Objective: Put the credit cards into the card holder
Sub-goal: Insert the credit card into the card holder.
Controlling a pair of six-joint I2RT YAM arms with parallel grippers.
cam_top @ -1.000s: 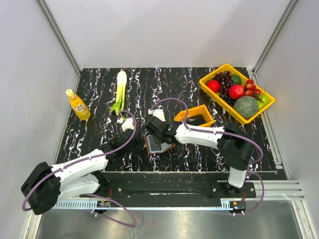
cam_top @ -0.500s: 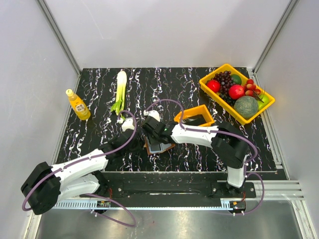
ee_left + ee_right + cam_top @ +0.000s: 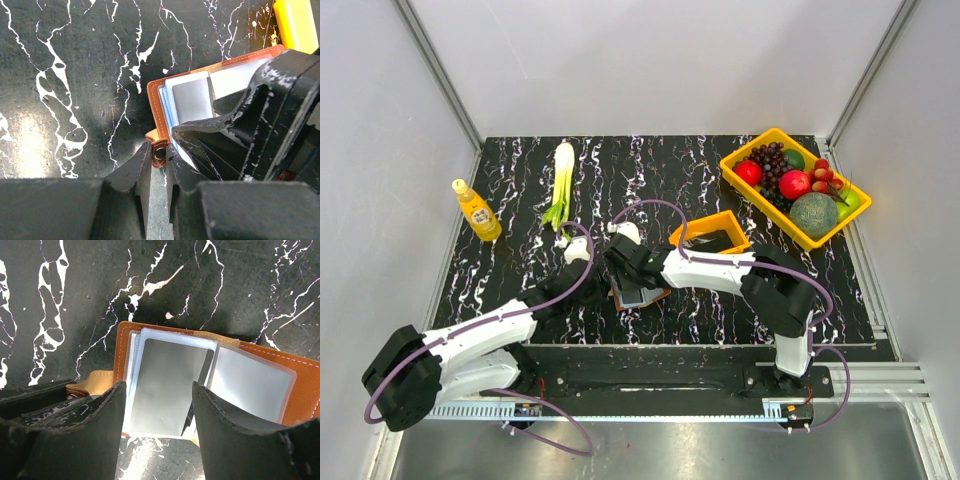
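1. Over the bench (image 3: pixel 520 180), seen from above, the brown card holder (image 3: pixel 640 296) lies open near the front middle, close to a small orange bin (image 3: pixel 712 232). Both arms meet at it: my left pincer (image 3: pixel 604 292) is at its left edge, and my right pincer (image 3: pixel 632 272) hangs above it.
2. At the left wrist, that pincer is clamped on the holder's snap tab, its fingers (image 3: pixel 142 170) nearly together with the tab between them. Pale grey cards (image 3: pixel 192 97) sit in the holder's clear sleeves.
3. At the right wrist, the fingers (image 3: pixel 85 440) stand apart, one on each side of the top card, holding nothing. That card lies flat in the holder's left half, slightly askew. I cannot tell how deep it is tucked into its sleeve.
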